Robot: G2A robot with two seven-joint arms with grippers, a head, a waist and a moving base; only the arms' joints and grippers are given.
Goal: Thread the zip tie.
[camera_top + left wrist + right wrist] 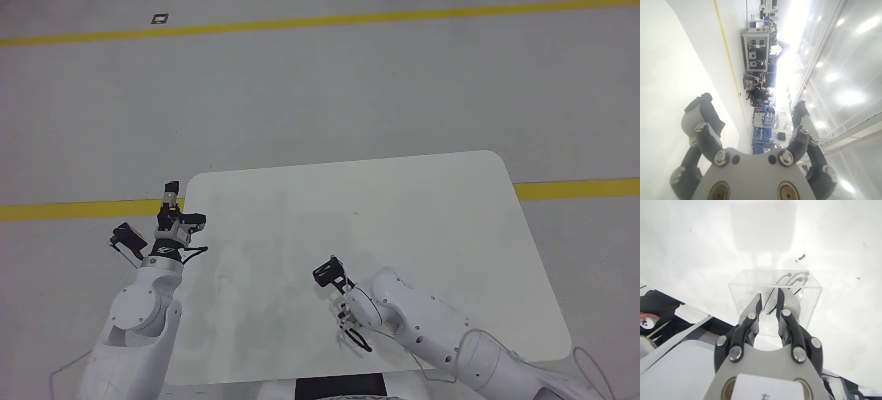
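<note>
White tabletop (420, 210): right tool (770, 292), narrowly open, grips nothing over clear box (814, 302) of zip ties (791, 280); left tool (753, 99) wide open, empty; threading unstarted.

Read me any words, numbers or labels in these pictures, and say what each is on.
Nothing reads clearly.
White label behind the right gripper: one dark mark, cut off at the edge, unreadable.
Small dark tag on the floor: too small to read.
</note>
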